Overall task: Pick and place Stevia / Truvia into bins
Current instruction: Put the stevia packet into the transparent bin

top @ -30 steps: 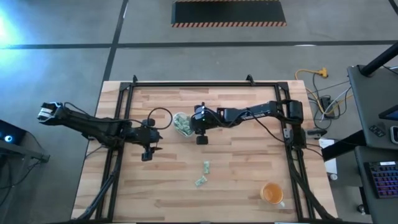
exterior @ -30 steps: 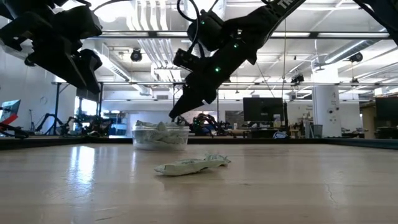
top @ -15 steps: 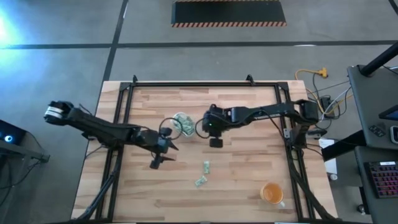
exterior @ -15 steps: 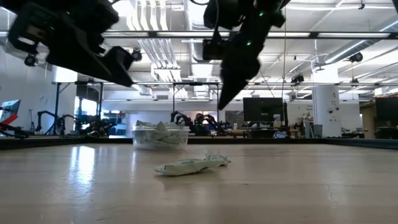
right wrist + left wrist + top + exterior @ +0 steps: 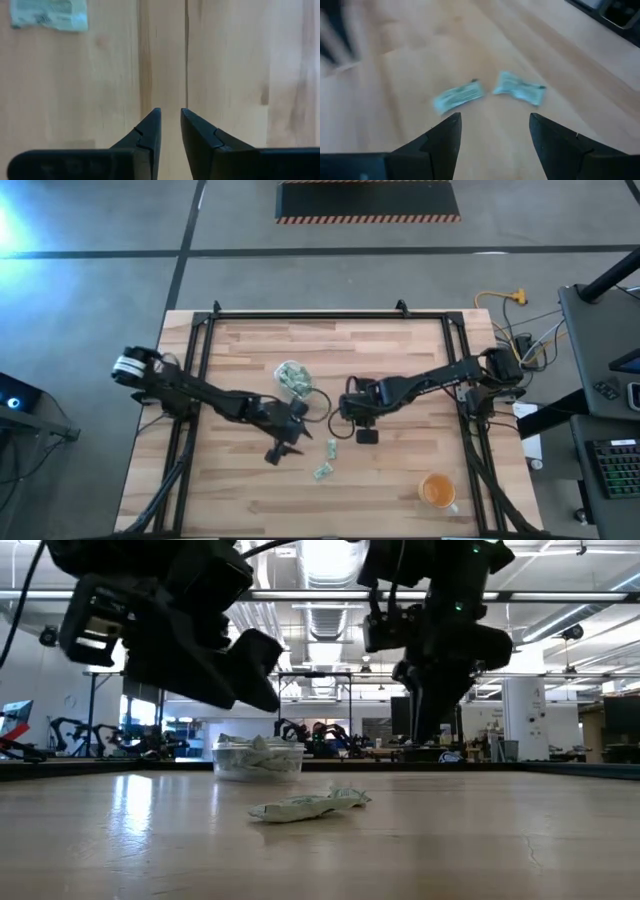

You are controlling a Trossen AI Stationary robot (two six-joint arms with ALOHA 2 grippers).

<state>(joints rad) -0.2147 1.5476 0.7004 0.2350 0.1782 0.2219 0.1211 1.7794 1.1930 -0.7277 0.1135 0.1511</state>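
Observation:
Two pale green Stevia / Truvia packets (image 5: 331, 448) (image 5: 321, 472) lie flat on the wooden table near its middle. In the left wrist view both lie just ahead of the fingers (image 5: 459, 96) (image 5: 519, 89). The clear bin (image 5: 292, 376) stands farther back, with several packets inside (image 5: 258, 757). My left gripper (image 5: 300, 438) (image 5: 492, 122) hangs open, slanting down, just left of the loose packets. My right gripper (image 5: 347, 412) (image 5: 171, 122) points down above bare wood right of the bin, its fingers a narrow gap apart with nothing between them. One packet (image 5: 49, 14) shows at the edge of its view.
An orange cup (image 5: 437, 491) stands near the table's front right corner. A black frame rail (image 5: 300, 316) runs around the wooden top. In the low view the nearer packet (image 5: 310, 805) lies in front of the bin, with bare wood around it.
My left gripper has swung from the table's left side toward the right and the near edge, sinking and tipping down toward the two loose packets. My right gripper has left the bin, gone right and toward the near edge, and tipped to point down. The packets and bin have stayed put.

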